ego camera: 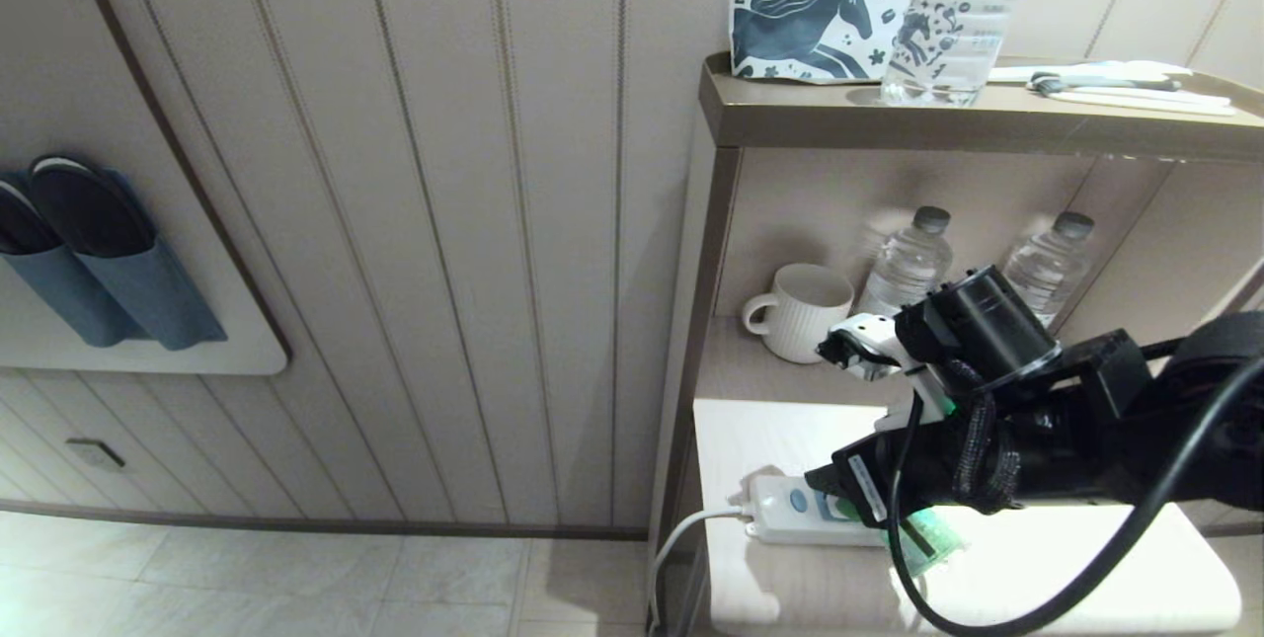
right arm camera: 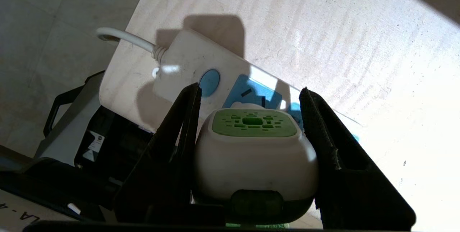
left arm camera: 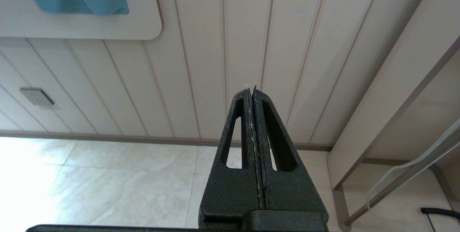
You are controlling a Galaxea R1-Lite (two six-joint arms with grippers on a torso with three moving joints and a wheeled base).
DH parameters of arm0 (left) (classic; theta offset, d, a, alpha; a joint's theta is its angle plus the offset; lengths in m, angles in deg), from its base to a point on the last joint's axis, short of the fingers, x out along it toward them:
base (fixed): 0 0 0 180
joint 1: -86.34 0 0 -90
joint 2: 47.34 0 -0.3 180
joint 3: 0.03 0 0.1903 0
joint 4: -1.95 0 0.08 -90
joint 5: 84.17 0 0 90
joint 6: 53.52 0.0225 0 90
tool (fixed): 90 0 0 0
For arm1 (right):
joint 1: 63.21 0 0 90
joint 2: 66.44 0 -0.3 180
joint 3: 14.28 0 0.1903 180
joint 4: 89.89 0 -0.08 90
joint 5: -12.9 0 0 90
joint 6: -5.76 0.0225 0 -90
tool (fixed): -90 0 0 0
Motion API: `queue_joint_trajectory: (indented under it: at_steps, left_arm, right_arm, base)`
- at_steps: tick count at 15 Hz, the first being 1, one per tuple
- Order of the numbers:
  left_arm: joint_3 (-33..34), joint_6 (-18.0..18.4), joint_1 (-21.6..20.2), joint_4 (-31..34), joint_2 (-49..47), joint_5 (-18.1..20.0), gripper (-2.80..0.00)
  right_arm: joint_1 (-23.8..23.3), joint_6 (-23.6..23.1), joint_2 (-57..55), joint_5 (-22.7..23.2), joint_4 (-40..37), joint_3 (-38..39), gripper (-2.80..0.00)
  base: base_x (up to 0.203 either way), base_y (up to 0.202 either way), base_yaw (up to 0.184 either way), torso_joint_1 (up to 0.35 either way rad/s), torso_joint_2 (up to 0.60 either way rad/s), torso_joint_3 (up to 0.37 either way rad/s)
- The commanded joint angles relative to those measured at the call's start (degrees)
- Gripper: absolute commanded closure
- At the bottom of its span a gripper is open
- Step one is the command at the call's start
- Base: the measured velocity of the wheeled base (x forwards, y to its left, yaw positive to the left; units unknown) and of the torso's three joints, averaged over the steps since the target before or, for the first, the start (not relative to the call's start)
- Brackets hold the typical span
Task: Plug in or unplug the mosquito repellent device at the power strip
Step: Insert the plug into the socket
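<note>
My right gripper (right arm camera: 249, 88) is shut on the mosquito repellent device (right arm camera: 251, 153), a white body with a green vented top, one black finger pressed on each side. The device sits right over the first light-blue socket panel of the white power strip (right arm camera: 187, 59), beside its round blue button (right arm camera: 209, 82). The prongs are hidden, so I cannot tell whether they are in the socket. In the head view the right gripper (ego camera: 839, 489) covers the power strip (ego camera: 780, 509), and a green packet on the table top shows below it. The left gripper (left arm camera: 251, 89) is shut and empty, facing the wall.
The strip lies on a white table top (ego camera: 1086, 568), and its white cord (ego camera: 681, 533) drops off the left edge. Behind on the shelf stand a white mug (ego camera: 802, 311) and two water bottles (ego camera: 907, 267). The top shelf holds a horse-print pouch (ego camera: 805, 20) and a clear bottle (ego camera: 963, 15).
</note>
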Motion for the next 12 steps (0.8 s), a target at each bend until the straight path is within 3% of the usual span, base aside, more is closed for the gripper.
queue_joint_trajectory:
  at_steps: [1, 12]
  left_arm:
    - [0.0, 0.0, 0.0, 0.1, 0.0, 0.0, 0.00]
    - [0.0, 0.0, 0.0, 0.0, 0.0, 0.0, 0.00]
  right_arm:
    - [-0.1, 0.0, 1.0, 0.0, -0.1, 0.4, 0.00]
    - [-0.6, 0.0, -1.3, 0.1, 2.0, 1.8, 0.00]
  base:
    - [0.000, 0.000, 0.000, 0.000, 0.00, 0.000]
    - [0.000, 0.000, 0.000, 0.000, 0.00, 0.000]
